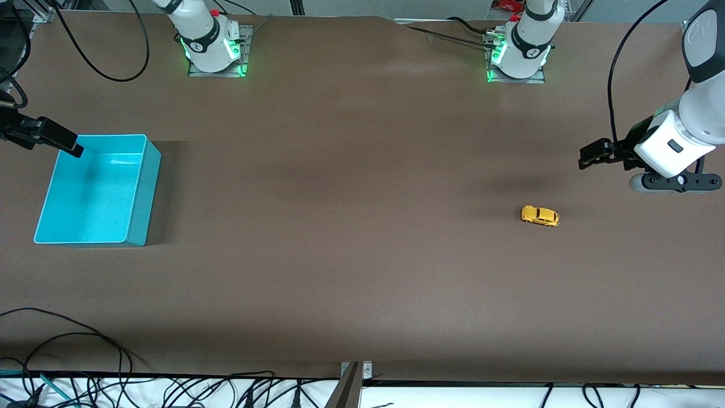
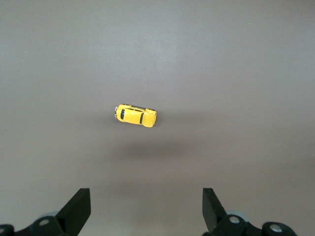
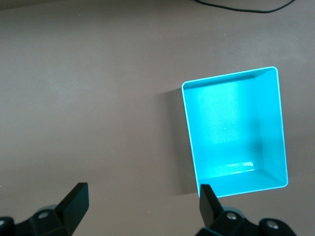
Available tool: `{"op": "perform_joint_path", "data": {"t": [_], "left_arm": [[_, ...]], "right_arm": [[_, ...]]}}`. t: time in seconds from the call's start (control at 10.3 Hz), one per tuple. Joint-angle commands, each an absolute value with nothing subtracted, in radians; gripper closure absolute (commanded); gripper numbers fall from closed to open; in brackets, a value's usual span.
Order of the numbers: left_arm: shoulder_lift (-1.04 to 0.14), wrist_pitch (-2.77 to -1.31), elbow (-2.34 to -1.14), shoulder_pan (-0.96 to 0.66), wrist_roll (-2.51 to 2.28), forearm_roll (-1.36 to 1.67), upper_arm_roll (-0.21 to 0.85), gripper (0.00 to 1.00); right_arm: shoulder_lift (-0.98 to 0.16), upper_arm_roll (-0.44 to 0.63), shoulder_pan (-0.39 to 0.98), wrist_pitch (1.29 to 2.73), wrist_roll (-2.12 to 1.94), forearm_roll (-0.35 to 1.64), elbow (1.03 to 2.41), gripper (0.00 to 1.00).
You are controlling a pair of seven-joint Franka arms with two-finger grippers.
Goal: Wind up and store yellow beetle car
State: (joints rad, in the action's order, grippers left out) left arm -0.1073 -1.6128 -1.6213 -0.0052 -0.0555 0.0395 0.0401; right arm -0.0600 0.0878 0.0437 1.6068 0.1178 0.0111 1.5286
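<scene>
The right tool point(image 1: 71, 148) hangs released over the rim of the turquoise bin point(image 1: 139, 192) (nothing in it). The yellow beetle car point(image 1: 540, 216) sits on the brown worktop point(image 1: 340, 226) toward the left arm's end, the left tool point(image 1: 589, 156) released above the worktop near it.

No text, label, brand, number or sign can be read anywhere in these views. The small dark marks on the two white robot bases are too small to make out.
</scene>
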Motion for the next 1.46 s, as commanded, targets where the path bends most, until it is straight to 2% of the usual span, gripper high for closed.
{"op": "perform_joint_path", "data": {"t": [0.0,0.39,0.78,1.36], "left_arm": [[-0.104,-1.605,-1.623,-0.005,-0.037,0.058,0.034,0.0],[-0.136,-1.609,-1.632,0.021,-0.266,0.066,0.032,0.0],[-0.234,-1.663,-1.641,0.06,-0.662,0.072,0.032,0.0],[-0.337,-2.086,-1.892,0.043,-1.243,0.057,0.037,0.0]], "right_arm": [[-0.063,0.087,0.04,1.603,0.121,0.029,1.509,0.0],[-0.063,0.087,0.04,1.603,0.121,0.029,1.509,0.0],[-0.063,0.087,0.04,1.603,0.121,0.028,1.509,0.0],[-0.063,0.087,0.04,1.603,0.121,0.028,1.509,0.0]]}}
